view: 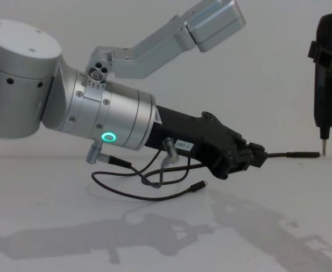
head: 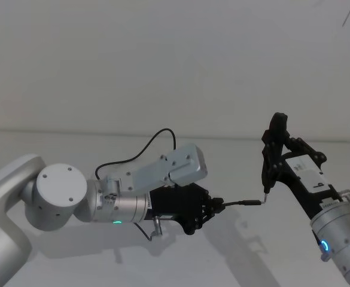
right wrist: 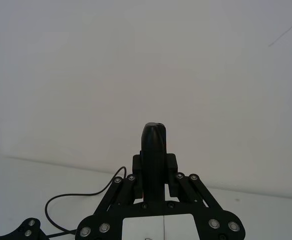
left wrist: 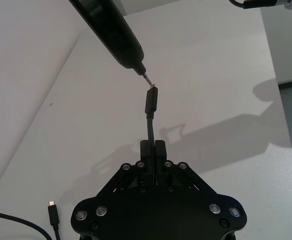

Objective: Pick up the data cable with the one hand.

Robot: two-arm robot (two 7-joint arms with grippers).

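My left gripper point(head: 215, 206) is shut on the data cable point(head: 243, 202) just behind one slim black plug. That plug point(left wrist: 151, 100) sticks straight out past the fingertips point(left wrist: 159, 148). The rest of the thin black cord point(view: 148, 192) hangs down and curls on the white table under the arm, ending in a small plug point(view: 198, 187) that also lies on the table point(left wrist: 53, 216) in the left wrist view. The held plug's end point(view: 302, 153) nearly meets the pointed tip of a narrow upright black tool point(view: 326, 73). My right gripper point(right wrist: 154, 162) is shut on that tool point(head: 274, 149).
The white table point(head: 180, 257) meets a plain white wall behind. A short grey wire with silver barrel plugs point(view: 167, 153) dangles from the left wrist. The left arm's silver camera bracket point(head: 175, 167) juts above the gripper.
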